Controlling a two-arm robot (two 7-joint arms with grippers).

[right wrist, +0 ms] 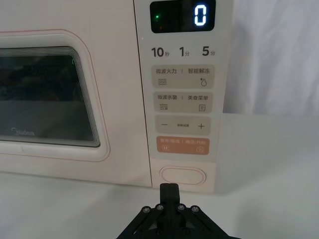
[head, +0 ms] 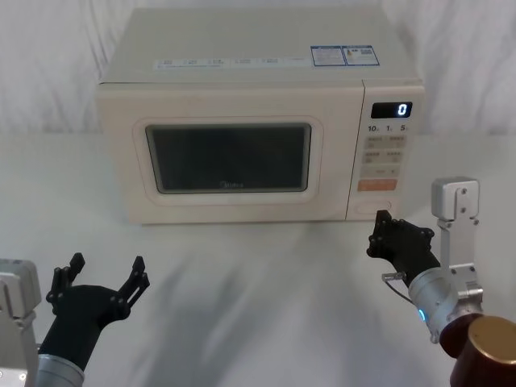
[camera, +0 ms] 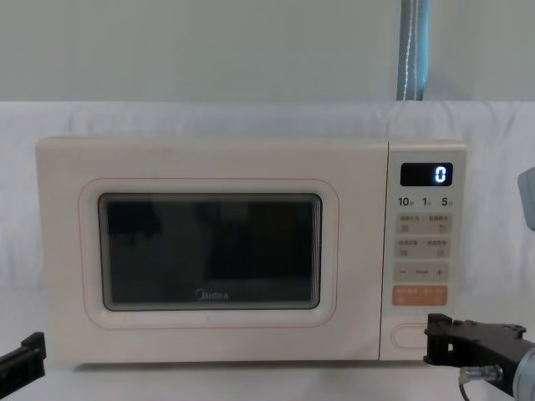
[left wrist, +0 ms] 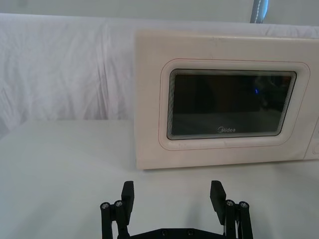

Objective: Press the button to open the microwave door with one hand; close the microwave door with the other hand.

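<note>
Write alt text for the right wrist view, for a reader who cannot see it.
The right gripper, fingers shut, points at the wide cream button at the foot of the microwave's control panel, just short of it. Above the button sit an orange key, beige labelled keys and a display reading 0; the microwave door is closed.

The small beige keys' (head: 384, 147) labels are legible in the right wrist view.

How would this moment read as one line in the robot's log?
microwave door: shut | right gripper: fingers shut, before button | left gripper: open, parked
</note>
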